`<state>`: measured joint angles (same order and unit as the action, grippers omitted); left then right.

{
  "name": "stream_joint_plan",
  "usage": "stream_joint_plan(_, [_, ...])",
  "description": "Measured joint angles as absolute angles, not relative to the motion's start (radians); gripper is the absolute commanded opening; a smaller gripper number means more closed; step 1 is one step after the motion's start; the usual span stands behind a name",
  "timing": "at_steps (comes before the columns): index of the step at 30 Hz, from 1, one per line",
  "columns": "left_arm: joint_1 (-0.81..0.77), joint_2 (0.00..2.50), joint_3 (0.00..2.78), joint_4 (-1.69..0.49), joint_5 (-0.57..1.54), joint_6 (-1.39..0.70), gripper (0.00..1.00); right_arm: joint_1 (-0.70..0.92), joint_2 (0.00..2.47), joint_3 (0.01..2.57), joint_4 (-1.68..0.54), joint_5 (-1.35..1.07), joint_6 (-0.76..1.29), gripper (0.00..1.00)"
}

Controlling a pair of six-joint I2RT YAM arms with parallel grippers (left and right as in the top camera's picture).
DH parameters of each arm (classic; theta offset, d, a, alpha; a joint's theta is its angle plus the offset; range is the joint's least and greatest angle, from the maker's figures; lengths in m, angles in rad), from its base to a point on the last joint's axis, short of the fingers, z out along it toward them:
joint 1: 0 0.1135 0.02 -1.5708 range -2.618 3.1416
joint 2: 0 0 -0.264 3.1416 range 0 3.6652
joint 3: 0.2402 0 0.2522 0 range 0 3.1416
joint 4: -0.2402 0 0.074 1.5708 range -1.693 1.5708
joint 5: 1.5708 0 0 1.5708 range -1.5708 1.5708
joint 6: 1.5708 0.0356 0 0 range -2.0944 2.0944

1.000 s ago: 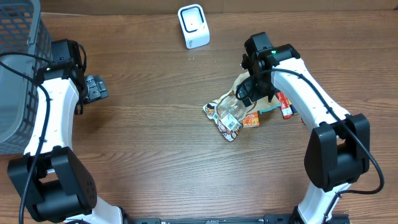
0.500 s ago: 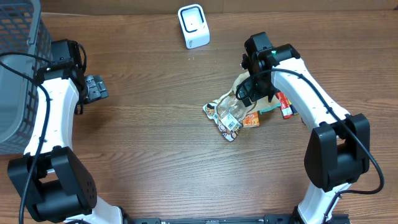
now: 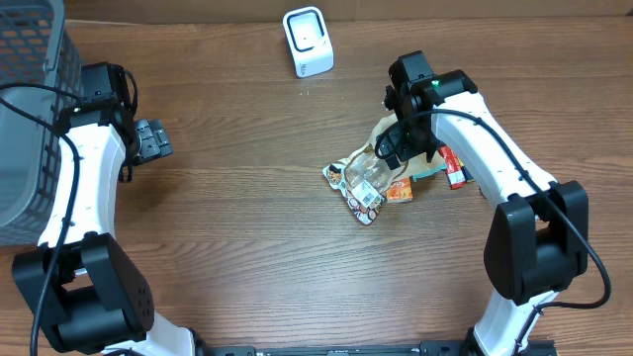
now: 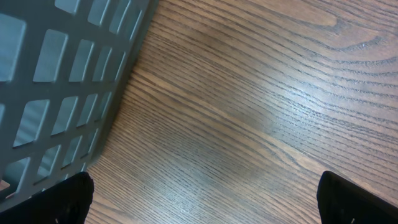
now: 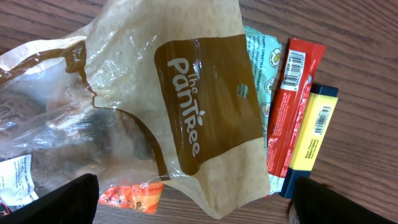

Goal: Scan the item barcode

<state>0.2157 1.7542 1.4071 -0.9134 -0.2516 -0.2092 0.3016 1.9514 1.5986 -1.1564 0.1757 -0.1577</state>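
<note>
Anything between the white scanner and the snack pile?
No. In the overhead view, only bare table separates the white scanner from the snack pile.

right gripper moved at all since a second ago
No. The right gripper sits over the same edge of the brown bag, equally far from the white scanner.

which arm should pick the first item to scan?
Right. The right claw, open, hangs directly over the brown-and-clear plastic snack bag; the left claw, also open, sits beside the grey mesh basket, away from every item.

Grey mesh basket (image 3: 30, 59) at the wooden table's (image 3: 247, 267) far-left edge
</note>
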Motion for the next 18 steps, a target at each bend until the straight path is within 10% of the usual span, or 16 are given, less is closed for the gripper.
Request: stream_joint_plan(18, [0.216, 1.754, 1.407, -0.913, -0.252, -0.209, 1.00, 0.302, 1.529, 1.597, -1.156, 0.176, -0.158, 1.00])
